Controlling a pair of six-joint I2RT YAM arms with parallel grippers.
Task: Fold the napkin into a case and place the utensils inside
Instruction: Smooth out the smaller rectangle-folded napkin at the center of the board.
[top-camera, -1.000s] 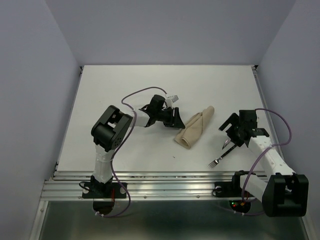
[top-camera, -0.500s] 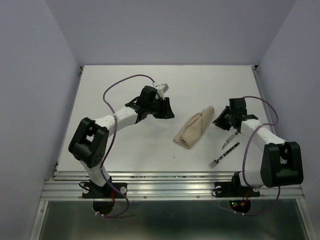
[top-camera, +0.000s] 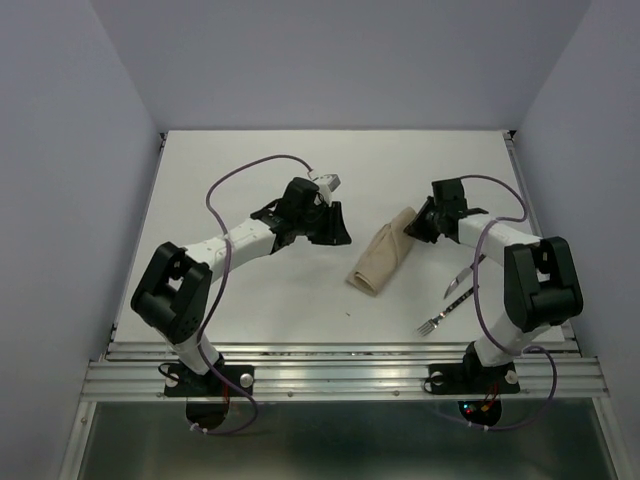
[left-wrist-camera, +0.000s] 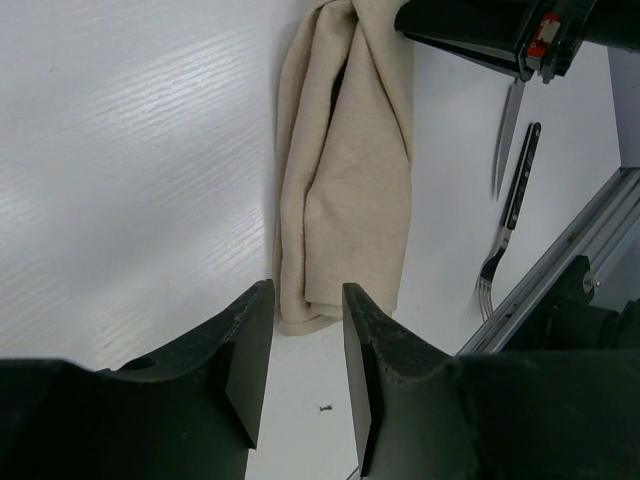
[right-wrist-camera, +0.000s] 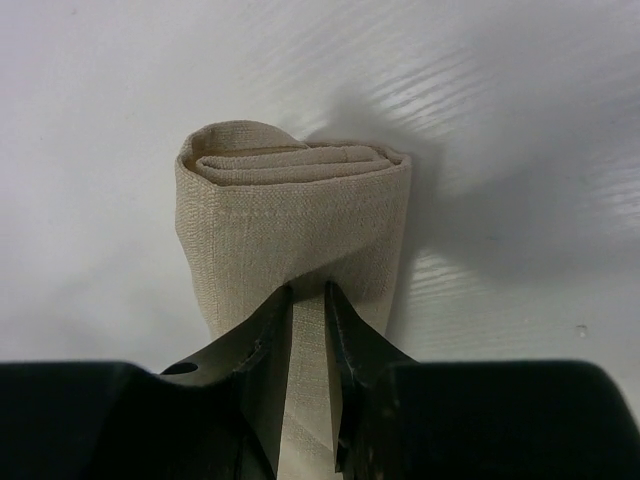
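The beige napkin (top-camera: 385, 258) lies folded into a narrow case, slanting across the table's middle. My right gripper (top-camera: 414, 224) is at its far upper end. In the right wrist view the jaws (right-wrist-camera: 308, 290) are shut on a fold of the napkin (right-wrist-camera: 290, 200), with cloth filling the narrow gap between them. My left gripper (top-camera: 336, 226) stands open just left of the napkin, apart from it. The left wrist view shows only bare table between those jaws (left-wrist-camera: 307, 295), with the napkin (left-wrist-camera: 345, 170) beyond them. The knife (top-camera: 462, 276) and the fork (top-camera: 445, 312) lie side by side, right of the napkin.
The white table (top-camera: 250, 170) ends at a metal rail (top-camera: 340, 365) in front, and lilac walls stand close on the other three sides. A tiny dark speck (left-wrist-camera: 327, 407) lies on the table near my left gripper. Purple cables loop over both arms.
My right gripper left the spot by the knife and fork, swung up and left to the napkin's far end, and shut on the cloth. The left arm drew back; its gripper rose and shifted slightly left.
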